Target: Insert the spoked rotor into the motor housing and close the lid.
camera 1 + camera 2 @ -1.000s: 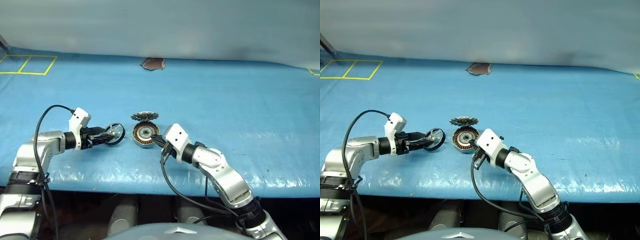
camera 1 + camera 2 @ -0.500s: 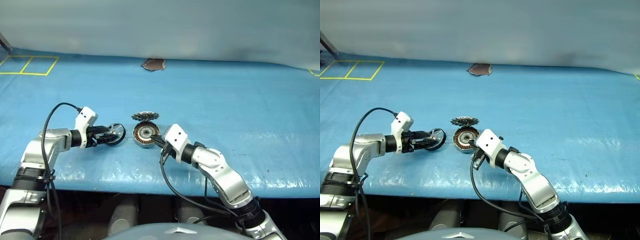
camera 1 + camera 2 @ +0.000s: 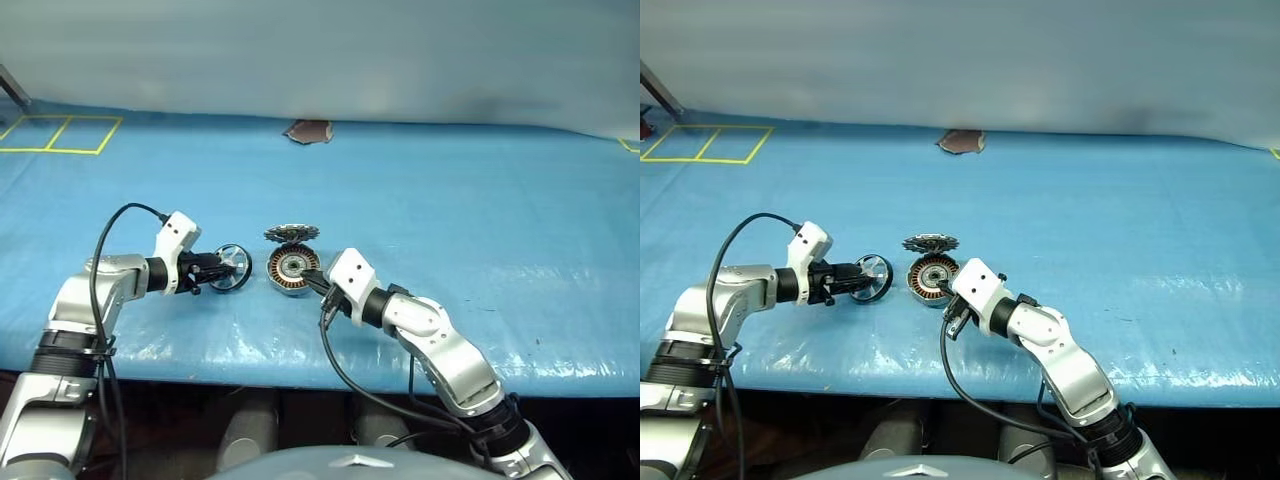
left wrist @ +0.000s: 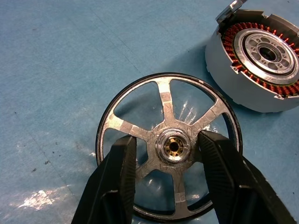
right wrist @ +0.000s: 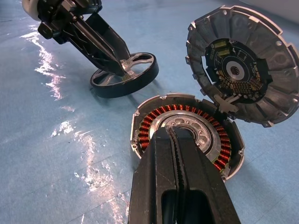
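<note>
Rotor: the spoked rotor (image 4: pixel 168 147) sits tilted on the blue worktop (image 3: pixel 480 210), near the front edge and left of the middle, just beside the motor housing and not touching it. Six silver spokes run from a brass-centred hub to a dark rim.
Housing: the motor housing (image 5: pixel 184 135) sits near the front edge at about the middle of the worktop, open side up, with copper windings ringed round a silver hub.
Lid: the lid (image 5: pixel 240 65) stands tilted up at the far side of the housing, joined to it at a hinge, its inner face with a dark circuit board showing.
Left gripper: the left gripper (image 4: pixel 170 154) reaches down into the rotor, one black finger in a gap on each side of the hub. The fingers (image 4: pixel 119 172) stand apart, close against the hub; whether they press on it I cannot tell.
Right gripper: the right gripper (image 5: pixel 176 140) has its two fingers pressed together, tips resting at the near side of the housing's hub, holding nothing.
Far edge: a small brown patch (image 3: pixel 308 129) lies near the far edge of the worktop.
</note>
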